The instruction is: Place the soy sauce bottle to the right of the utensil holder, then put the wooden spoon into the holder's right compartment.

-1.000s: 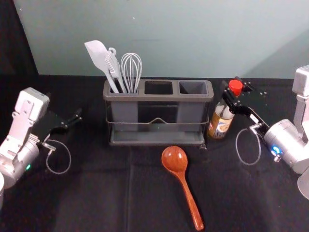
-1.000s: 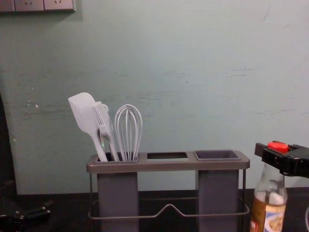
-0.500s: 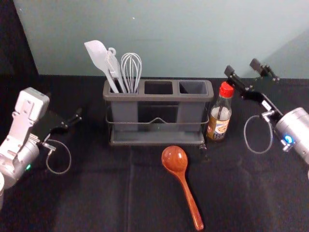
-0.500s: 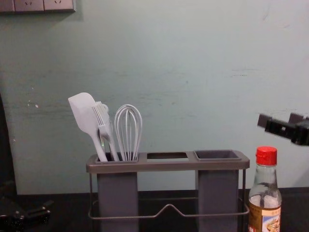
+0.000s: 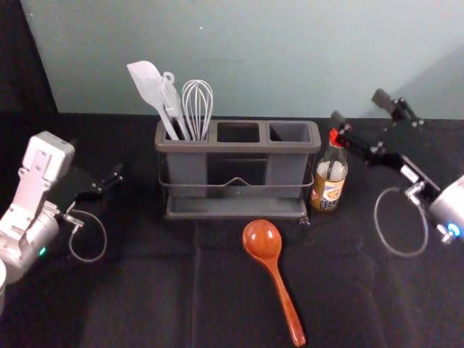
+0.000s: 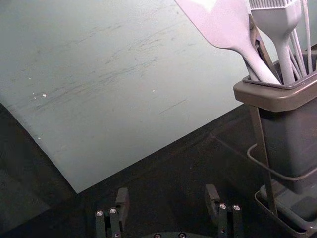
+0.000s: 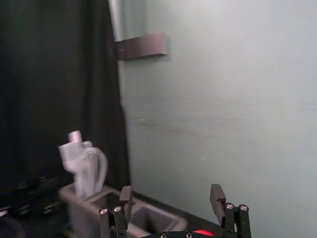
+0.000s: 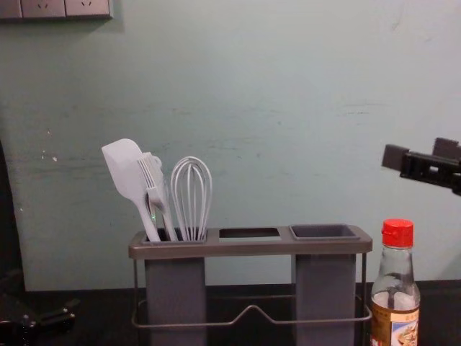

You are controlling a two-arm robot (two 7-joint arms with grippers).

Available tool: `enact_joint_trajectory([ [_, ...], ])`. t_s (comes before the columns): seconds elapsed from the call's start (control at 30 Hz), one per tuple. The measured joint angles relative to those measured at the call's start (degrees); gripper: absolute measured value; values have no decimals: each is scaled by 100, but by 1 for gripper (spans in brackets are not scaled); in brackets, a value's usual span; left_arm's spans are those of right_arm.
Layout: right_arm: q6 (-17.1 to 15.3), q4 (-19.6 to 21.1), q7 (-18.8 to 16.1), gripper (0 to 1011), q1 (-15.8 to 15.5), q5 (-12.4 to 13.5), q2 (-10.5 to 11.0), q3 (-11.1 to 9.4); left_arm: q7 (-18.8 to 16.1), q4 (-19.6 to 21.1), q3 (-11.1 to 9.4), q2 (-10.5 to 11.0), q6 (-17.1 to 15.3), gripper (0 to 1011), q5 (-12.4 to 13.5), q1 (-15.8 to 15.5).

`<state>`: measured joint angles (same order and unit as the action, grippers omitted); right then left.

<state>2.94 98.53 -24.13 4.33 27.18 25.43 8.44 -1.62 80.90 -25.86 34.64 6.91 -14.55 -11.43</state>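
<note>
The soy sauce bottle (image 8: 394, 299) was capped in red; the wooden spoon (image 5: 262, 238) was toned reddish-brown, the utensil holder (image 5: 239, 147) grey, the spatula (image 5: 147, 81) whitish.

Soft shadow on wall (image 5: 290, 65); glints on spoon (image 5: 271, 262).

Right end effector (image 5: 359, 107) matte black, angular links, blocky tips (image 7: 217, 197), silver screws (image 7: 229, 206). Behind it: silver cylindrical housing (image 5: 451, 203), blue light (image 5: 454, 230), white label (image 5: 409, 174), thin cable loop (image 5: 406, 254). Left end effector (image 5: 96, 156) also black; behind it, silver rounded casing (image 5: 29, 238), green light (image 5: 42, 251), thin grey loop (image 5: 87, 259), boxy pale module (image 5: 51, 154).
</note>
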Motion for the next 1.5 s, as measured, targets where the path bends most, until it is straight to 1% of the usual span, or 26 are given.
enact_joint_trajectory([
  [0.17,28,292,-236,1002,-216,42,239,149,0,0,0,0,0,1005,0,0],
  [0.2,32,364,-318,1002,-263,31,325,234,0,0,0,0,0,1005,0,0],
  [0.23,30,391,-359,1002,-283,25,364,277,0,0,0,0,0,1005,0,0],
  [0.27,1,431,-441,1002,-314,10,439,376,0,0,0,0,0,1005,0,0],
  [0.3,1,431,-441,1002,-314,10,439,376,0,0,0,0,0,1005,0,0],
  [0.4,-204,486,-530,1002,-336,-67,597,631,0,0,0,0,0,1005,0,0],
  [0.43,-204,486,-530,1002,-336,-67,597,631,0,0,0,0,0,1005,0,0],
  [0.47,-317,491,-545,1002,-335,-107,655,738,0,0,0,0,0,1005,0,0],
  [0.53,-437,491,-555,1002,-322,-147,706,834,0,0,0,0,0,1005,0,0],
  [0.57,-610,478,-558,1002,-297,-178,756,950,0,0,0,0,0,1005,0,0],
  [0.6,-707,464,-557,1002,-283,-192,779,1001,0,0,0,0,0,1005,0,0],
  [0.63,-889,431,-549,1002,-252,-214,810,1097,0,0,0,0,0,1005,0,0],
  [0.73,-1089,362,-480,1002,-206,-258,834,1232,0,0,0,0,0,1005,0,0],
  [0.77,-1184,299,-429,1002,-176,-297,837,1309,0,0,0,0,0,1005,0,0],
  [0.83,-1255,196,-379,1002,-146,-339,825,1403,0,0,0,0,0,1005,0,0],
  [1.03,-1241,-30,-306,1002,-97,-434,776,1560,0,0,0,0,0,1005,0,0],
  [1.5,-1250,-9,-302,1002,-102,-427,778,1547,0,0,0,0,0,1005,0,0],
])
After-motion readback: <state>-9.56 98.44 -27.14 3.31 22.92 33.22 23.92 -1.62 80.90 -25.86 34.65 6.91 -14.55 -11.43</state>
